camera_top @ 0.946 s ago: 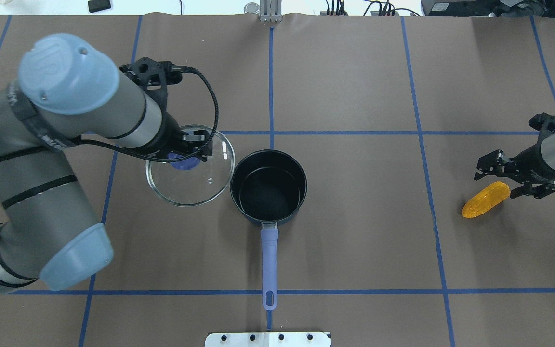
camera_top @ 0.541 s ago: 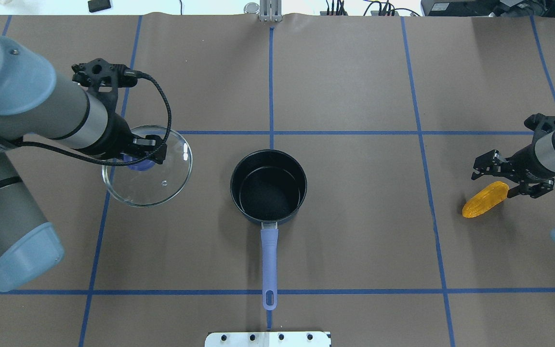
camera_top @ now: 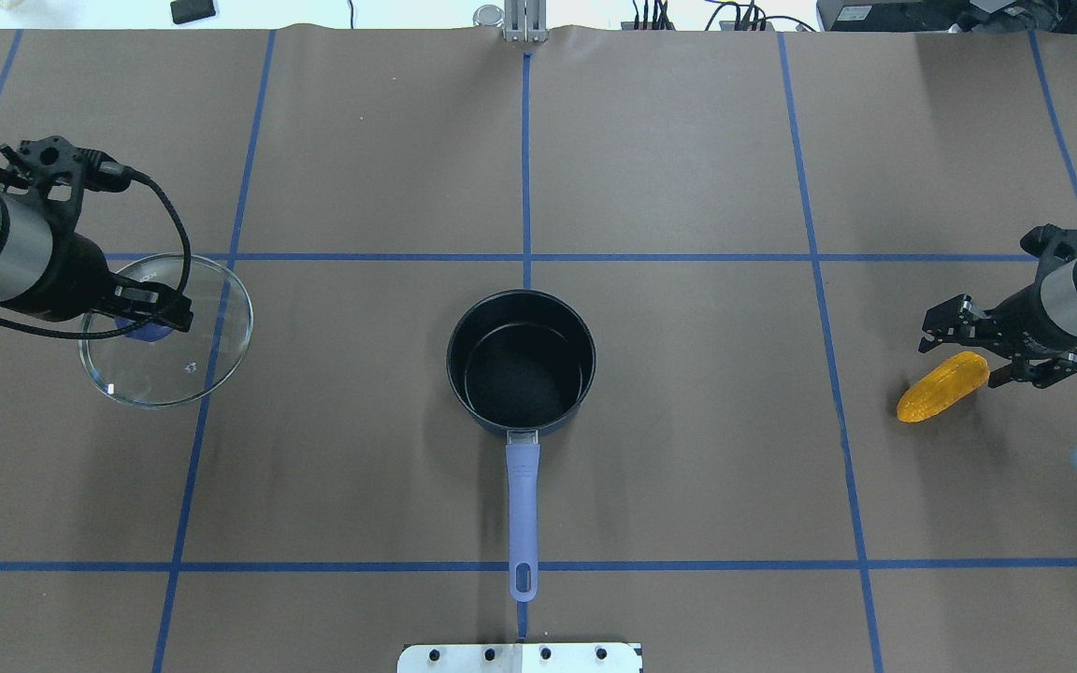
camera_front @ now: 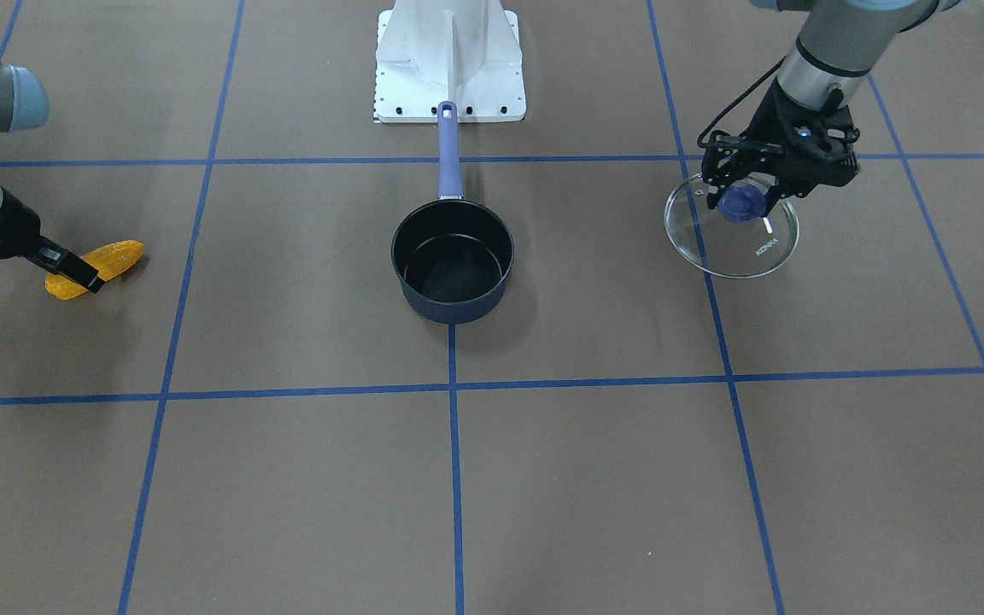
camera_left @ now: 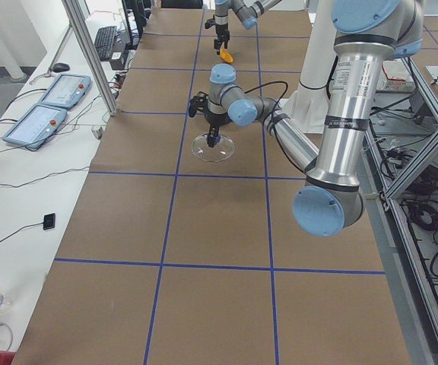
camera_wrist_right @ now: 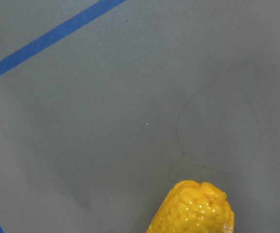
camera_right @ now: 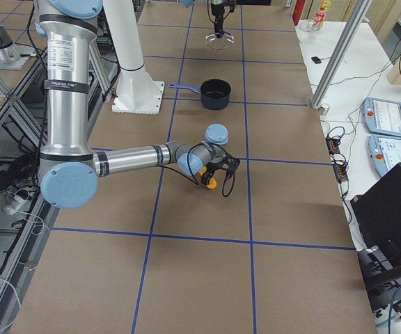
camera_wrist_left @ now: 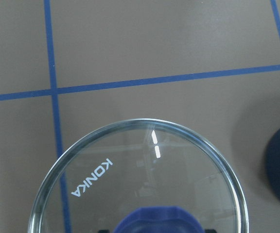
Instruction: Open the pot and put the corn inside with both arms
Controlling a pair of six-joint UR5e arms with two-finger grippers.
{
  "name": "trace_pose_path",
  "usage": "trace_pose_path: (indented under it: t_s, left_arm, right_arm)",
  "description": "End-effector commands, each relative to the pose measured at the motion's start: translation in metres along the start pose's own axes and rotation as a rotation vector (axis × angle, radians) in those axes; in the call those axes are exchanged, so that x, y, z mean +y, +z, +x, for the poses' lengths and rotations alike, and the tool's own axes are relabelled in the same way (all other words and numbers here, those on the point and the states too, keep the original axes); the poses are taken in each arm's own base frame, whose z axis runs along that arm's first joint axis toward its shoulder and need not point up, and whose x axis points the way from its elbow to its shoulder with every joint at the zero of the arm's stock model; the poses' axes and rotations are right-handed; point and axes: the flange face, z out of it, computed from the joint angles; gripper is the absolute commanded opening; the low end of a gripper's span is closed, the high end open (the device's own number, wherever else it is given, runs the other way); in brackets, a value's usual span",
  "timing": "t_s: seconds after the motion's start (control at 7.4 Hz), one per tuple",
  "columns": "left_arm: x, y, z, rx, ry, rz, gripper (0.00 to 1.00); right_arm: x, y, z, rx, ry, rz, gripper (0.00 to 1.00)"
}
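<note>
The corn (camera_top: 936,391) is straddled, across its long axis, by the open, empty right end effector (camera_top: 964,358), the pot (camera_top: 521,360) well apart.

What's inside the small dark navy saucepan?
Nothing: overhead, the saucepan shows a bare black floor, no part covered. The orange-yellow toy corn cob lies on the table; the left gripper holds the round glass lid.

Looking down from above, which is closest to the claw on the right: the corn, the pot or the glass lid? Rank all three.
From the right gripper:
1. Corn, right at its fingers, on the table's right.
2. Pot, middle of the table.
3. Glass lid, far left, in the left gripper.
</note>
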Motion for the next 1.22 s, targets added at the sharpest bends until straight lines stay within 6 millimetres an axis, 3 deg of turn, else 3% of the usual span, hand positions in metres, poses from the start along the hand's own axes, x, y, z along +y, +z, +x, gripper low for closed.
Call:
trace_pose_path:
  t_s: [0.0, 0.27, 0.54, 0.81, 1.08]
  left_arm:
    - [-0.008, 0.006, -0.035, -0.023, 0.011, 0.002, 0.58]
    - [-0.016, 0.021, -0.06, -0.059, 0.049, -0.017, 0.58]
    - [-0.009, 0.038, -0.081, -0.053, 0.069, -0.007, 0.58]
    - [0.004, 0.059, -0.111, -0.036, 0.081, 0.013, 0.58]
    - [0.007, 0.063, -0.117, -0.034, 0.079, 0.007, 0.58]
  right_arm:
    - [0.005, 0.005, 0.0, 0.008, -0.008, -0.008, 0.99]
    - [0.005, 0.011, -0.001, 0.014, -0.01, -0.014, 0.99]
    - [0.005, 0.013, -0.004, 0.013, -0.014, -0.015, 0.97]
    - [0.005, 0.012, -0.006, 0.008, -0.016, -0.019, 0.82]
    - [0.007, 0.009, -0.011, -0.002, -0.021, -0.027, 0.67]
